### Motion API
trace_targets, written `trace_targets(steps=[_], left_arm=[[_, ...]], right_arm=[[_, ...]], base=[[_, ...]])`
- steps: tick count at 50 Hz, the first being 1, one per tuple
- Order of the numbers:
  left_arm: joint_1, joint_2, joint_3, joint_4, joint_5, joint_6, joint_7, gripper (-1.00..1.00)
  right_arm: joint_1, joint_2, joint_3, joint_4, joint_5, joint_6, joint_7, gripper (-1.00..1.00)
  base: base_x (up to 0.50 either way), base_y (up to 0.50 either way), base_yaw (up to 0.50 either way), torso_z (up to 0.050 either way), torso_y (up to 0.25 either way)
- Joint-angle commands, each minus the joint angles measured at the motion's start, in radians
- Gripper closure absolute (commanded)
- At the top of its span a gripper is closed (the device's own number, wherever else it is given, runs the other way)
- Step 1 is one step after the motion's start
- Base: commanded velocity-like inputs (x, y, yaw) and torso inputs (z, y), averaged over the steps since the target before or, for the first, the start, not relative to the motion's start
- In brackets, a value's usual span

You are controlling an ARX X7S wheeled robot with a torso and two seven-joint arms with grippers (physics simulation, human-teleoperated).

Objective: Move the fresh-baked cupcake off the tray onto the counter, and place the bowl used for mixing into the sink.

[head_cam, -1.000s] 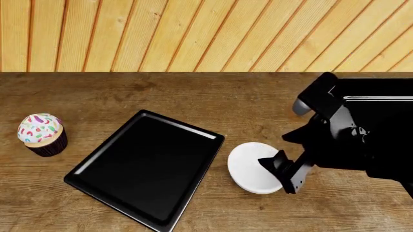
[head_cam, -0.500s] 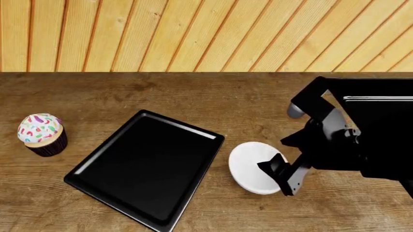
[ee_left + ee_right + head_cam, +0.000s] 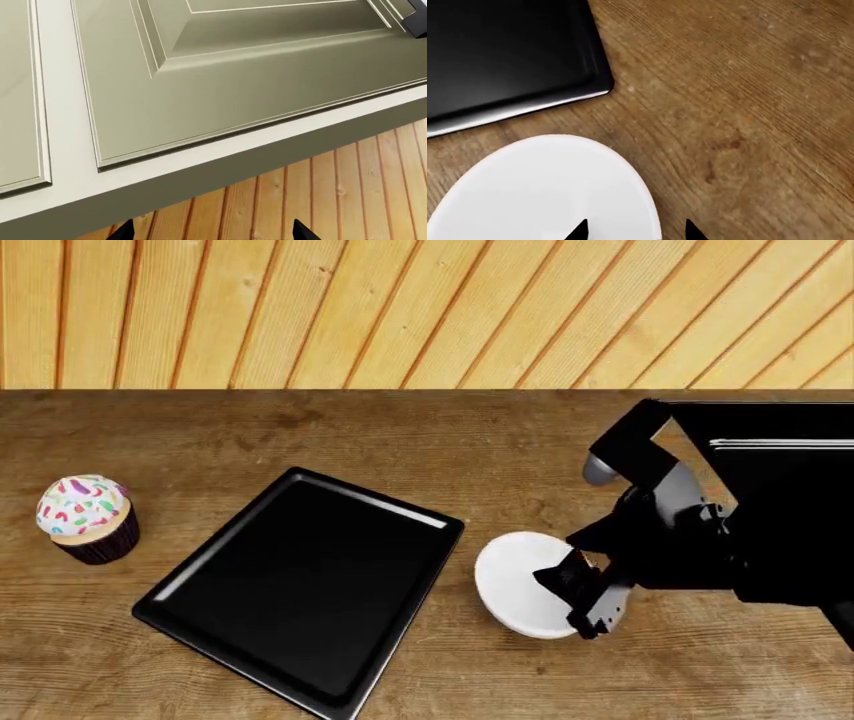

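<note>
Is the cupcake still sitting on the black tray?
No. The cupcake stands upright on the counter, apart from the tray, which is empty.

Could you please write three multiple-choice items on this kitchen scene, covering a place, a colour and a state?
1. Where is the cupcake?
A. on the tray
B. on the counter, left of the tray
C. inside the bowl

2. What colour is the tray?
A. black
B. silver
C. red

3. How does the right gripper stand?
A. shut on the cupcake
B. open, fingertips straddling the bowl's rim
C. out of view

Answers:
1 B: it sits on the counter, apart from the tray.
2 A: glossy black with a raised rim.
3 B: the wrist view shows its tips either side of the bowl rim.
</note>
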Motion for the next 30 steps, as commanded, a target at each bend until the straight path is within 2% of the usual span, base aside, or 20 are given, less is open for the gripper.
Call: trace_targets(steps=[1,30], left_arm=[[-0.003,0.000,0.006,0.001,0.007,-0.001,0.003,-1.00],[0.006,-0.002,0.015,0.008,0.038,0.007,0.017,-1.00]], right_arm=[[0.011,-0.002,-0.022,-0.008,-0.042,-0.015,-0.022,1.00],[0.058,0.007,-0.017,-0.034,-0.031,-0.032,-0.039,1.00]], base=[[0.00,0.00,0.00,0.000,0.000],[0.00,0.00,0.00,0.000,0.000]])
